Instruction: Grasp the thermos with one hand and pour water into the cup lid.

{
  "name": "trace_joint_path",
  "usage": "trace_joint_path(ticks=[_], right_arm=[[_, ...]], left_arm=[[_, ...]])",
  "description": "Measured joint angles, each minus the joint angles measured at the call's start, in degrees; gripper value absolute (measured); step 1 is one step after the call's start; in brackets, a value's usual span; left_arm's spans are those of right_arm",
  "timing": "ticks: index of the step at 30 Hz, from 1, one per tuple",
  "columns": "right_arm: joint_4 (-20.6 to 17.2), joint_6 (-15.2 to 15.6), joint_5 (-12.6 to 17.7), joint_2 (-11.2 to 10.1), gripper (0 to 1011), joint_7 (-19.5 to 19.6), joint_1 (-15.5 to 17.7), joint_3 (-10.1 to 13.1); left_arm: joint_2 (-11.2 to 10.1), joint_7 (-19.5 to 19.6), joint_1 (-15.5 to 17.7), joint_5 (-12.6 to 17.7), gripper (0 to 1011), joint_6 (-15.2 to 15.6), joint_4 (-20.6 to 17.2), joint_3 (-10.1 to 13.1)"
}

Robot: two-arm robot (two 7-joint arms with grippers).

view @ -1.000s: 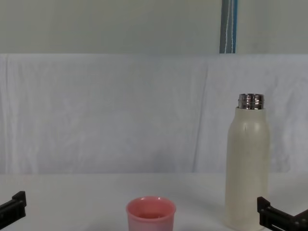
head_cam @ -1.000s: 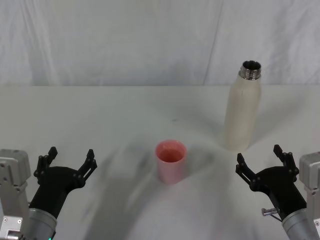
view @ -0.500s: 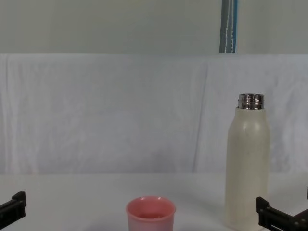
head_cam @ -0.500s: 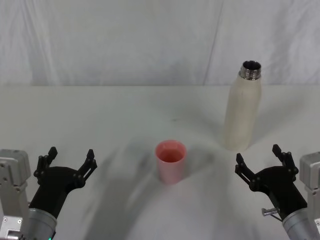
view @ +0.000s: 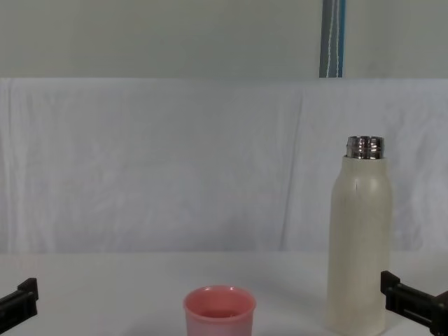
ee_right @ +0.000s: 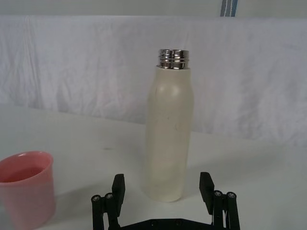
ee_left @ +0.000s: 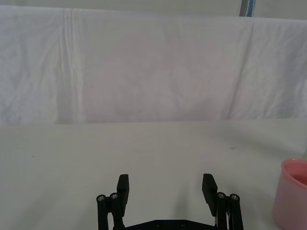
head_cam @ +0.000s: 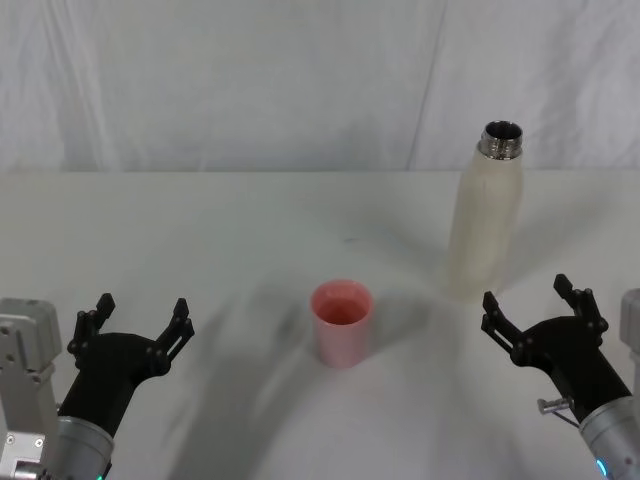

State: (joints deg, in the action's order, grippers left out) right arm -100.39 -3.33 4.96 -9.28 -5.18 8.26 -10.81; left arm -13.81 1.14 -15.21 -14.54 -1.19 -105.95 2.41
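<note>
The thermos [head_cam: 483, 222] [ee_right: 169, 135] [view: 359, 241], a tall cream-white bottle with an uncapped steel neck, stands upright at the right of the white table. The cup lid [head_cam: 341, 322] [view: 219, 311] [ee_right: 25, 188] [ee_left: 290, 193], a small pink cup, sits upright near the table's middle, to the left of the thermos and nearer to me. My right gripper [head_cam: 538, 311] [ee_right: 162, 191] is open, just in front of the thermos and a little to its right, not touching it. Over the near left of the table my left gripper [head_cam: 132, 319] [ee_left: 165, 191] is also open and holds nothing.
A white cloth hangs as a backdrop [head_cam: 250, 80] behind the table. Bare tabletop lies between the cup lid and both grippers.
My right gripper has shifted to the right and slightly forward, closer to the thermos. The left arm, the thermos and the cup lid have not moved.
</note>
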Motion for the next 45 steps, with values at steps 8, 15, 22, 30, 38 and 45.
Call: trace_joint_path(ticks=[8,15,22,30,38,45], right_arm=[[1.0,0.94,0.93,0.11,1001,-2.59,-2.05,1.44],[2.52,2.27,2.75,-0.03,1001,-4.7,-4.59,2.18],[4.69,3.91,5.3,-0.49,1001,-6.66,-7.71,2.59],[7.42,5.42,7.23,-1.04,1001,-7.84,-10.65,2.21],[10.63,6.03,9.05,-1.06,1001,-8.38,-13.34,1.31],[12.84,6.02,9.62,-0.94,1001,-8.31,-15.09,0.44]], left_arm=[[0.0,0.0,0.0,0.0,1001,0.0,0.0,0.01],[0.0,0.0,0.0,0.0,1001,0.0,0.0,0.0],[0.0,0.0,0.0,0.0,1001,0.0,0.0,0.0],[0.0,0.0,0.0,0.0,1001,0.0,0.0,0.0],[0.0,0.0,0.0,0.0,1001,0.0,0.0,0.0],[0.0,0.0,0.0,0.0,1001,0.0,0.0,0.0]])
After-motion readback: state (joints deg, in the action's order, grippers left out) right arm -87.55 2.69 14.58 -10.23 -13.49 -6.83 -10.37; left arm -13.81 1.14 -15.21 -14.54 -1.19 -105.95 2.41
